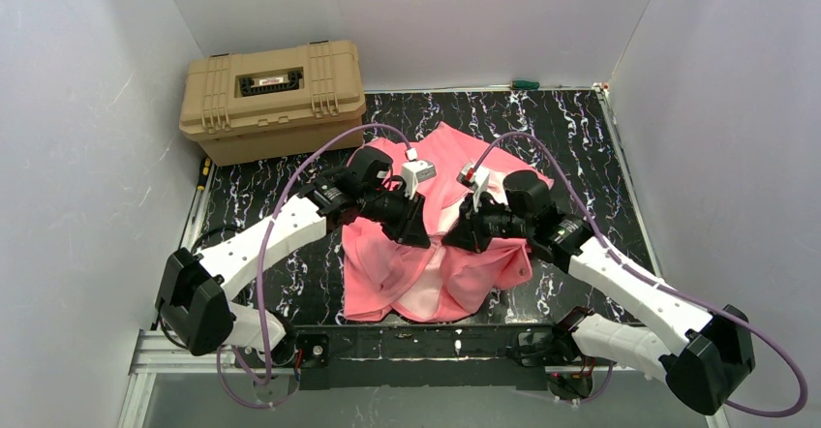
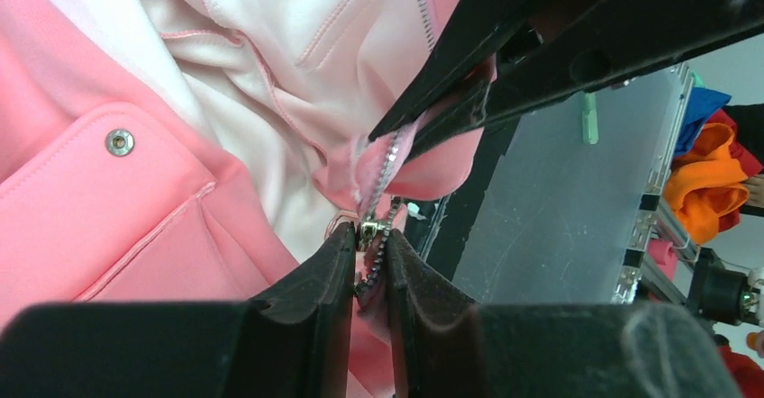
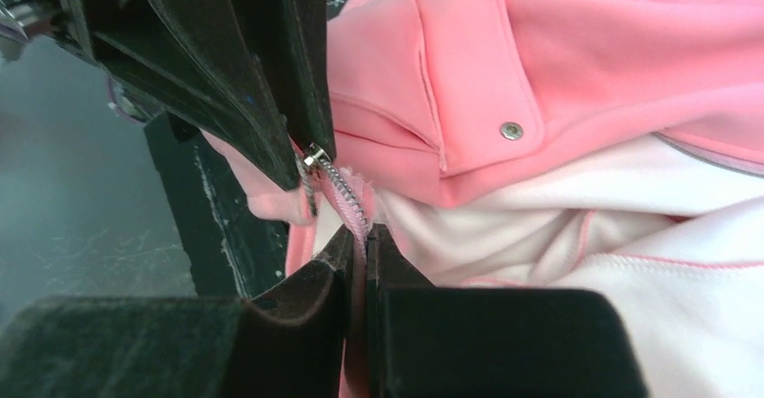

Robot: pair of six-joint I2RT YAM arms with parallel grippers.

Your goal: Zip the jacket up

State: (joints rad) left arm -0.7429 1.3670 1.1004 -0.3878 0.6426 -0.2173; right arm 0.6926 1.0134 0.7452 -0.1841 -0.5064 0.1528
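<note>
The salmon-pink jacket lies open on the black marbled table, its pale lining showing. Both grippers meet over its lower front, near the table's middle. My left gripper is shut on the metal zipper slider and the teeth just under it. In the right wrist view that slider sits at the tip of the left fingers. My right gripper is shut on the pink zipper tape a short way from the slider. A snap patch pocket lies to the left of the zip.
A tan hard case stands at the back left corner. A green-handled tool lies along the back edge. White walls close in the table on three sides. Orange and blue cloth lies beyond the table's near rail.
</note>
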